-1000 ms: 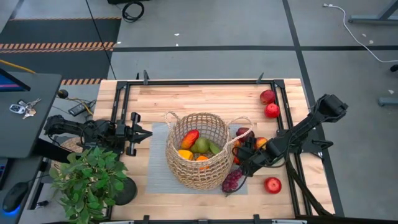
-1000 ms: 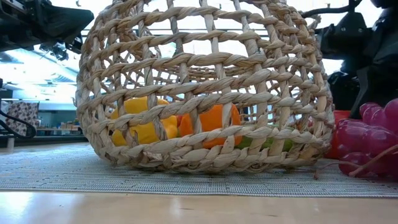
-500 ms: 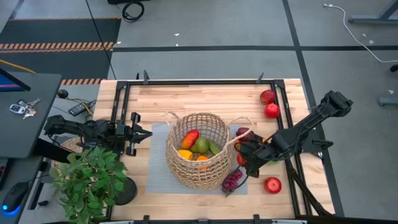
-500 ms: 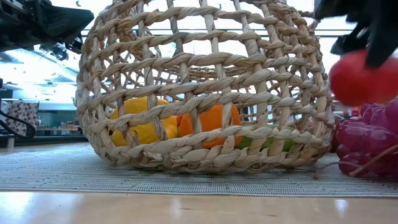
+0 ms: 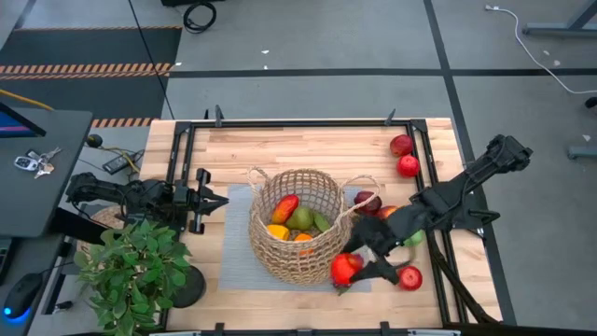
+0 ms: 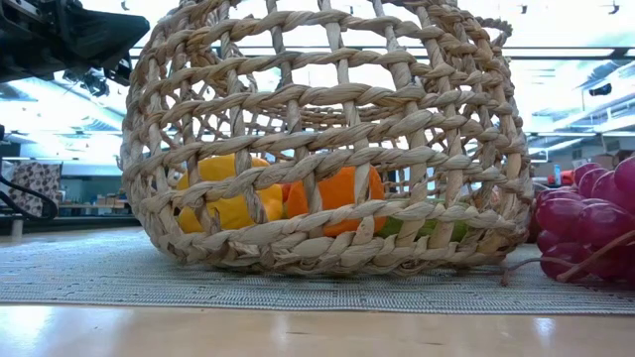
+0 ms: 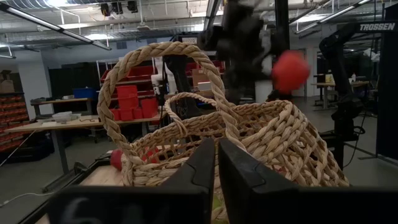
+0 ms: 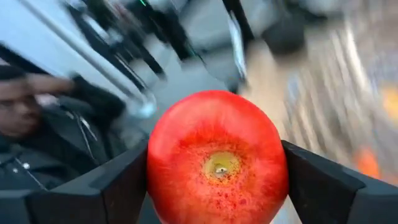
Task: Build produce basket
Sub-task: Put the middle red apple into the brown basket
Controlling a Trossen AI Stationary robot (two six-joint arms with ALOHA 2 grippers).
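One red apple [image 5: 345, 269] sits clamped in the right end effector [image 5: 351, 269] beside the basket [image 5: 297, 235]; the left end effector [image 5: 213, 203], fingers together, waits at the counter's [image 5: 308, 145] edge.

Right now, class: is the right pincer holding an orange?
No. The right pincer grips a red apple between its fingers.

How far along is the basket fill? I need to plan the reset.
Partly done. The basket already holds several pieces, among them a yellow one and an orange. In hand: the right end effector grips a red apple near the basket's rim. Left: two apples at the far corner, one near the front, grapes on the mat, and a few more fruits by the right arm. The left end effector waits, shut.
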